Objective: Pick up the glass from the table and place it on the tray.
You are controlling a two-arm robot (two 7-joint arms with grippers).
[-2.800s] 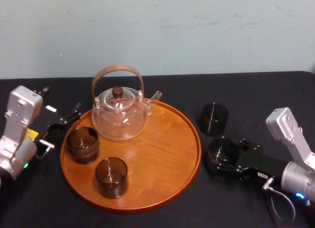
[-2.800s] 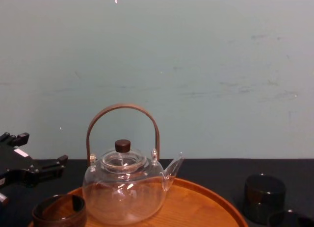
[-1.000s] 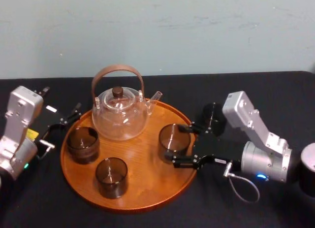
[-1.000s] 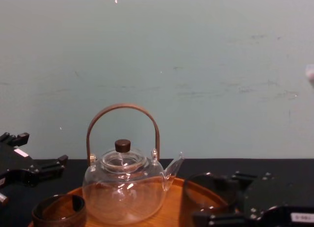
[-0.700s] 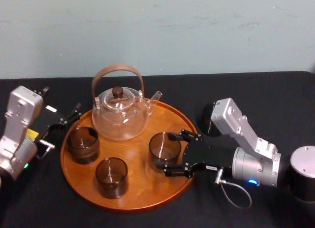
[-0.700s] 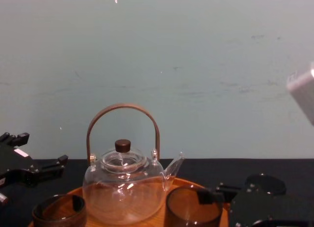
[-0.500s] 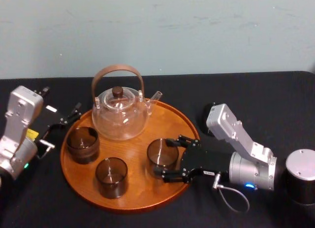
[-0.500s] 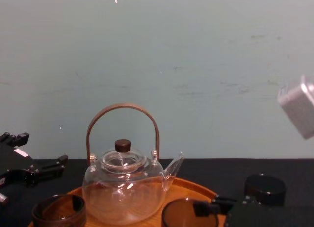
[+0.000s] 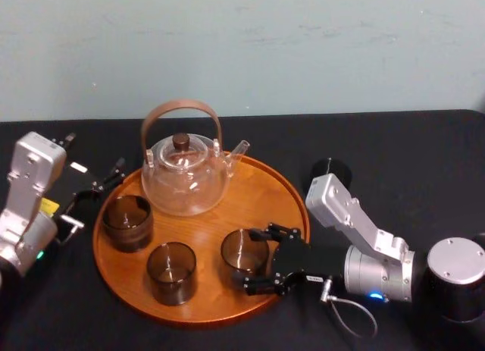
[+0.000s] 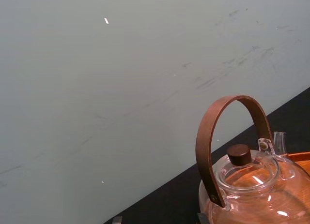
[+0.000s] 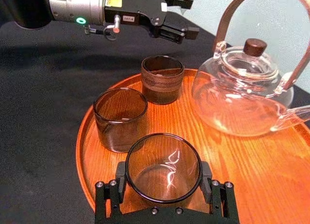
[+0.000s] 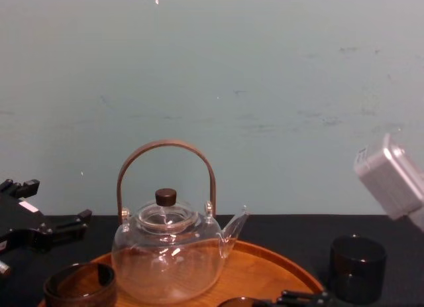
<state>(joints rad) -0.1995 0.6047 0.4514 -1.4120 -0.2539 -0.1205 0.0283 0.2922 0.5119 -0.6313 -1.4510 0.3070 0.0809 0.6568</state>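
A black desk (image 9: 409,139) meets a pale green wall (image 9: 303,40). Lower centre, the right hand (image 9: 253,261) clasps the glass (image 9: 241,249) inside the rim of the tray (image 9: 261,188). The left hand (image 9: 95,182), far left, gapes empty.

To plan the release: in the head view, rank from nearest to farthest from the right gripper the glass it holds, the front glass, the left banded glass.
From the right gripper:
1. held glass, between its fingers.
2. front glass, at the front of the tray.
3. banded glass, at its left edge.
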